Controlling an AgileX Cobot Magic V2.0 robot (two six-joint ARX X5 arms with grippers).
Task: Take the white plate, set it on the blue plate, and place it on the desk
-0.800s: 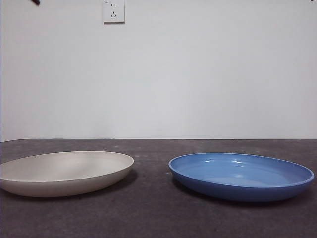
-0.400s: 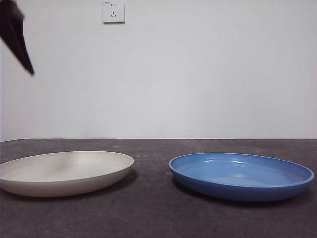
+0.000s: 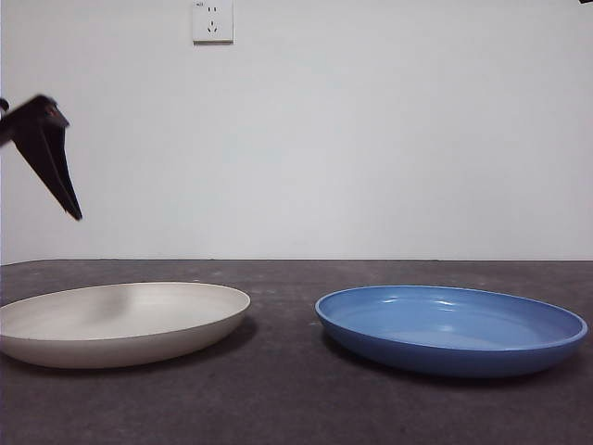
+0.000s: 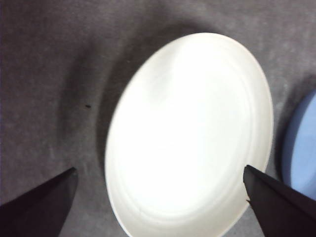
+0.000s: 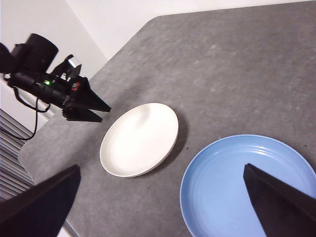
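Note:
The white plate (image 3: 120, 320) lies on the desk (image 3: 287, 389) at the left, and the blue plate (image 3: 451, 326) lies a short gap to its right. My left gripper (image 3: 51, 153) hangs in the air above the white plate's left edge, touching nothing. In the left wrist view the left gripper (image 4: 159, 168) stands open over the white plate (image 4: 192, 133), with a sliver of the blue plate (image 4: 303, 148) at the side. My right gripper (image 5: 162, 167) is open and high above both plates, looking down on the white plate (image 5: 139, 139), the blue plate (image 5: 247, 187) and the left gripper (image 5: 104, 113).
A wall socket (image 3: 212, 20) sits on the white wall behind the desk. The desk's side edge (image 5: 47, 143) runs close to the white plate, under the left arm and its cables (image 5: 29, 113). A black tip (image 3: 586, 2) shows at the top right corner.
The left gripper has come down from the top left corner towards the white plate. Both plates lie where they were.

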